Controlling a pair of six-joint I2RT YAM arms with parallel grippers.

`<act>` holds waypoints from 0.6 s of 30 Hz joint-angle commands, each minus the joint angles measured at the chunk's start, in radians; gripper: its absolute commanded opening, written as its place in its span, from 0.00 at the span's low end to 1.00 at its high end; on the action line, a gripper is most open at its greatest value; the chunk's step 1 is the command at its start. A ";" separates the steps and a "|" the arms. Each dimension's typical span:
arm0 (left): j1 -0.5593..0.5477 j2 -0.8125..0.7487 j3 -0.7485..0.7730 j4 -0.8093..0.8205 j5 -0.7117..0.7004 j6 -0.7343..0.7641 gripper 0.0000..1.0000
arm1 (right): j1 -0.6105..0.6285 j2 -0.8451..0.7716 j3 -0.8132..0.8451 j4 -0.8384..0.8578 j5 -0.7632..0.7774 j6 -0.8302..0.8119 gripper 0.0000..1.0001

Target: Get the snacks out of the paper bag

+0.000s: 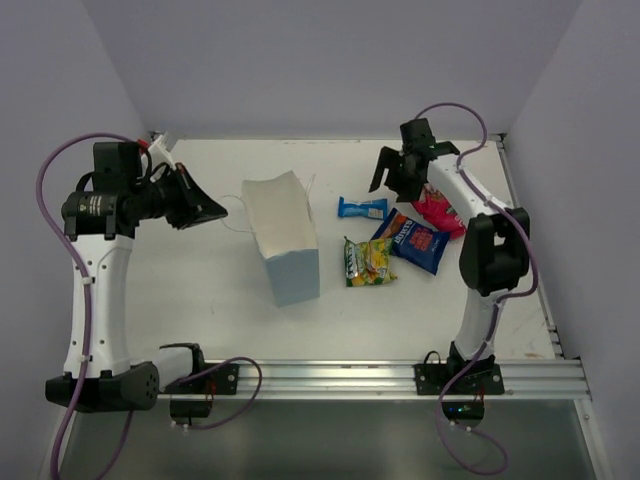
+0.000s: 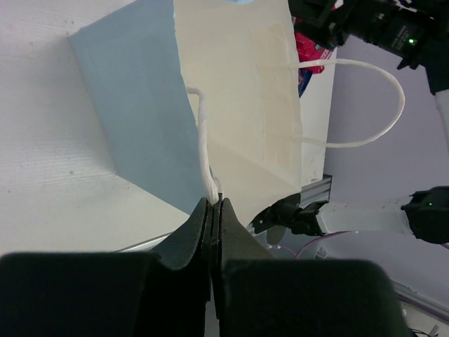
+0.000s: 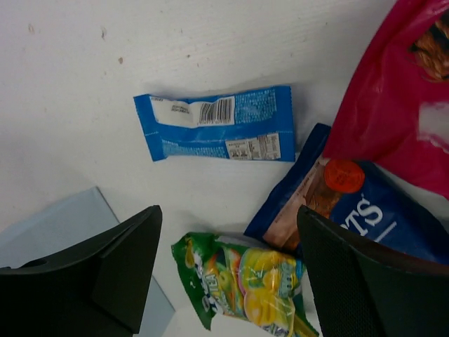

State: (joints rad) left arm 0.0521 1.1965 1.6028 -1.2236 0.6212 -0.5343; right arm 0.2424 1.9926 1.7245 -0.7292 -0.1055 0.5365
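The pale-blue paper bag (image 1: 296,272) stands upright at mid-table, its white inside showing. My left gripper (image 1: 207,211) is shut on one white string handle (image 2: 204,144) at the bag's (image 2: 130,91) left end. All four snacks lie on the table right of the bag: the slim blue-white bar (image 1: 362,208), the dark blue packet (image 1: 418,243), the red-pink pouch (image 1: 441,213) and the yellow-green packet (image 1: 369,262). My right gripper (image 1: 396,172) is open and empty above them. Its wrist view shows the bar (image 3: 217,123), dark blue packet (image 3: 351,214), pouch (image 3: 393,91) and yellow-green packet (image 3: 245,281).
An aluminium rail (image 1: 350,378) with both arm bases runs along the near edge. Pale walls close in the back and sides. The bag's second handle (image 2: 389,84) loops free. A bag corner (image 3: 63,225) shows beside my right fingers.
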 commanded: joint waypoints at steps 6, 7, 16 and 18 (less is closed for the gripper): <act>0.009 -0.068 -0.076 0.102 0.028 -0.003 0.04 | 0.175 -0.210 0.222 -0.224 0.019 -0.096 0.81; 0.008 -0.063 -0.070 0.110 0.034 -0.003 0.04 | 0.219 -0.213 0.268 -0.252 0.018 -0.107 0.81; 0.008 -0.038 -0.024 0.144 0.098 0.005 0.08 | 0.282 -0.334 0.507 -0.305 -0.112 -0.064 0.79; 0.008 -0.031 -0.024 0.148 0.113 0.010 0.08 | 0.284 -0.331 0.523 -0.314 -0.157 -0.064 0.79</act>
State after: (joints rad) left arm 0.0521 1.1587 1.5463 -1.1244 0.6827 -0.5381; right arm 0.5316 1.6745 2.2082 -1.0023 -0.1852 0.4709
